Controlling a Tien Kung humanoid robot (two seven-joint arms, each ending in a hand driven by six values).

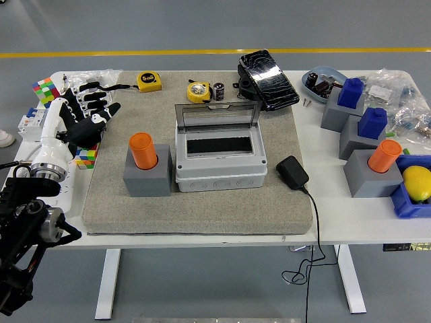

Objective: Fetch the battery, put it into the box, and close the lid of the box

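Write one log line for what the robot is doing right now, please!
left hand: open, at mat's left edge, holding nothing | right hand: not in view | battery: behind box, untouched | box: lid up, empty

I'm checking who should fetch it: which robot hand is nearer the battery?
Left. The left hand hovers at the mat's left edge, well left of the battery standing behind the open box. The right hand is out of view.
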